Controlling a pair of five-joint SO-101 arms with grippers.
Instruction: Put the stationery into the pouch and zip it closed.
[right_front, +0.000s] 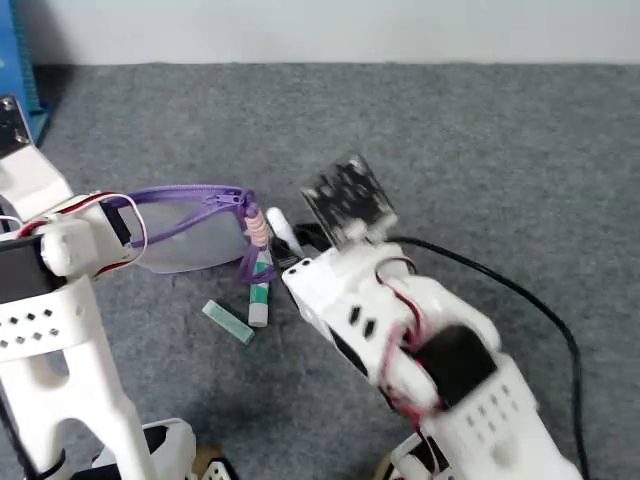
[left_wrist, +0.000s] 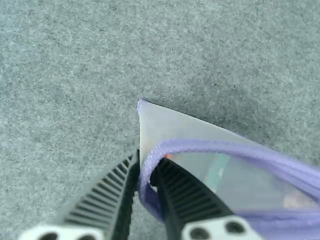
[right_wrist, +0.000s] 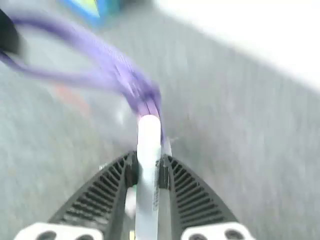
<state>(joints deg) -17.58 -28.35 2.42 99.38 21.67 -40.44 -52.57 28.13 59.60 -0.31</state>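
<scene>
The clear pouch (right_front: 190, 238) with a purple zipper rim is held open above the grey carpet, its mouth toward the middle. My left gripper (right_front: 122, 222) is shut on the pouch's far-left end; the left wrist view shows its jaws pinching the purple rim (left_wrist: 150, 165) of the pouch (left_wrist: 210, 150). At the pouch's mouth, my right gripper (right_front: 292, 246) is shut on a white pen (right_front: 283, 228). In the right wrist view the pen (right_wrist: 148, 160) sticks out between the jaws and points at the purple zipper end (right_wrist: 142, 95). A green-and-white marker (right_front: 260, 275) and a small green stick (right_front: 228, 322) lie just outside the mouth.
A blue object (right_front: 15, 70) stands at the back left corner. A black cable (right_front: 500, 285) runs from the right arm across the carpet on the right. The far half of the carpet is open floor.
</scene>
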